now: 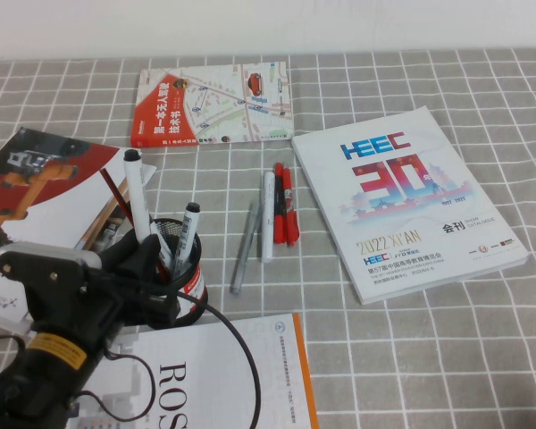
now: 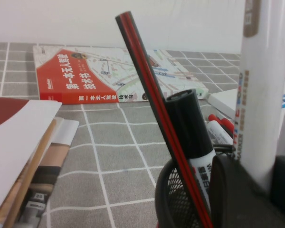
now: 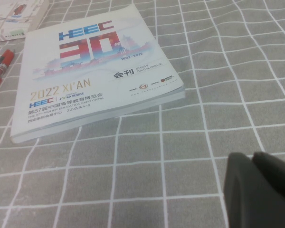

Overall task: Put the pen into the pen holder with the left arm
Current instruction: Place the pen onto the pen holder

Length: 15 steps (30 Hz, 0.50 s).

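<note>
The pen (image 1: 138, 198), a thick marker with a white barrel and black cap, stands upright with its lower end inside the pen holder (image 1: 186, 279), a black mesh cup. My left gripper (image 1: 147, 252) is at the cup's rim and shut on the pen's barrel. In the left wrist view the white barrel (image 2: 260, 95) runs down between my black fingers (image 2: 230, 190). A second black-capped marker (image 2: 190, 130) and a red-and-black pencil (image 2: 149, 90) lean in the holder (image 2: 173, 202). My right gripper (image 3: 254, 164) is shut and empty, low over bare cloth, and is out of the high view.
Red, white and grey pens (image 1: 275, 214) lie on the checked cloth right of the holder. A white HEEC catalogue (image 1: 406, 210) lies at right, a map book (image 1: 214, 103) at the back, a magazine (image 1: 45, 179) at left, and a white ROS book (image 1: 223, 375) in front.
</note>
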Available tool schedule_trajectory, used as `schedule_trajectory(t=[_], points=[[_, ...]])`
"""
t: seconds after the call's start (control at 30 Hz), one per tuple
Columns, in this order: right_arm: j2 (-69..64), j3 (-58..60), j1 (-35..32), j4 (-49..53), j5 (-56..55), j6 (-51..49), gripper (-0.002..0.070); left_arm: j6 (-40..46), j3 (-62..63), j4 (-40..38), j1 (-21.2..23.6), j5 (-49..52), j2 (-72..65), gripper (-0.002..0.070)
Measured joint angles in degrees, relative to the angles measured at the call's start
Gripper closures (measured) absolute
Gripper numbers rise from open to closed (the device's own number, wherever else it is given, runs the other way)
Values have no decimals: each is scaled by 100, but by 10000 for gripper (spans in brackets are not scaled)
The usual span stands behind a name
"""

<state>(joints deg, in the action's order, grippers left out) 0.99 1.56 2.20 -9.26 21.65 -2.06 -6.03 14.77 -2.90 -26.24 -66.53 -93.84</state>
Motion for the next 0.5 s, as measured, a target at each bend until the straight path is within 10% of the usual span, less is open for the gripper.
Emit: schedule_trajectory(t=[0.5], points=[[0, 0, 0, 0, 0, 0, 692, -206, 0, -8, 0, -82, -24, 454]])
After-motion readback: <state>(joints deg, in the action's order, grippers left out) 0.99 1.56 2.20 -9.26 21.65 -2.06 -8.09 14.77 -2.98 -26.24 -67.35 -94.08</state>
